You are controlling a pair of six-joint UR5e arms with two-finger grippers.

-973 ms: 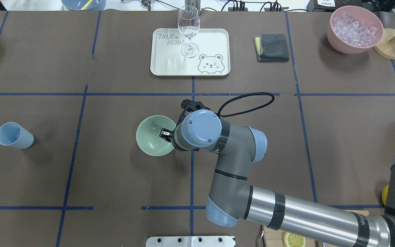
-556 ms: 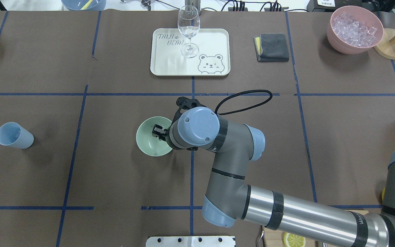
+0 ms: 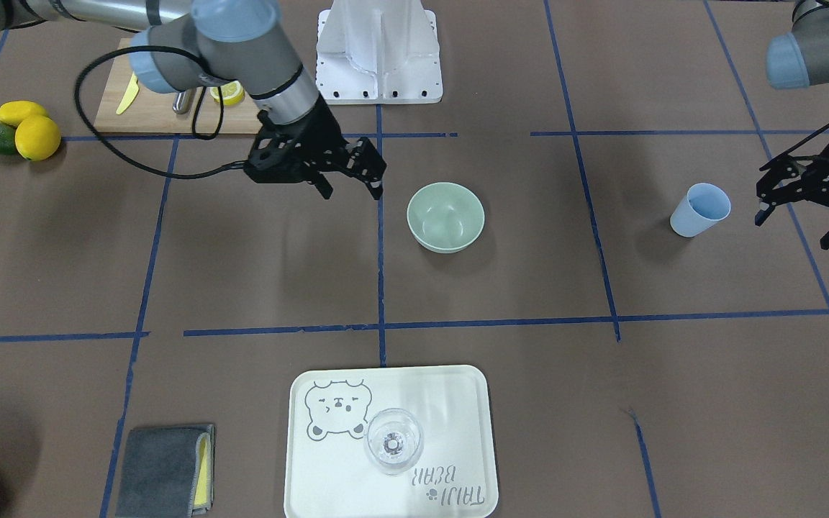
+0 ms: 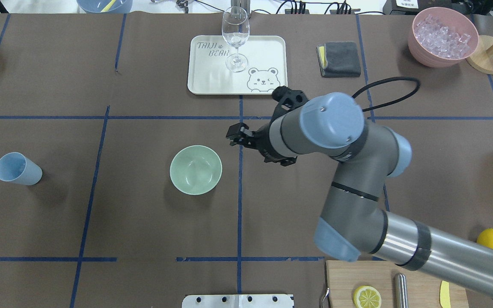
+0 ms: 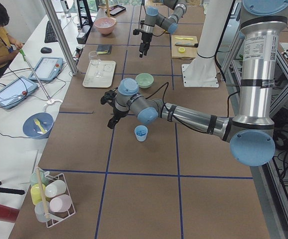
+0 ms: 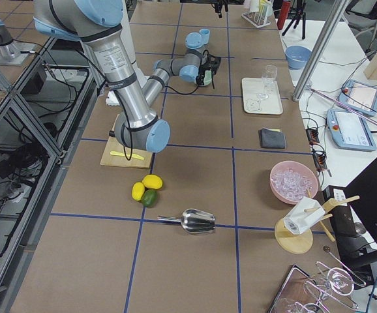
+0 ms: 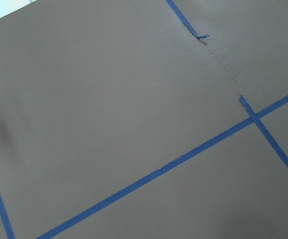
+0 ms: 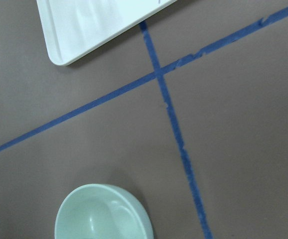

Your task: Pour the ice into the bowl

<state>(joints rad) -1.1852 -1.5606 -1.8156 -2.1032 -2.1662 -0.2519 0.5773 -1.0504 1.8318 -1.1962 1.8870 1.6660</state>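
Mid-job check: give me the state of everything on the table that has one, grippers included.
right gripper: open, empty, beside the bowl.
left gripper: open, empty, near the blue cup.
bowl: upright, empty.
blue cup: upright, ungripped; contents unclear.
wine glass: upright on the tray, empty.
pink tub: upright, full of ice.

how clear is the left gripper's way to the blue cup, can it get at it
Probably yes. The left gripper hangs open close beside the blue cup, with only bare table between them. The right gripper is away, beyond the bowl.
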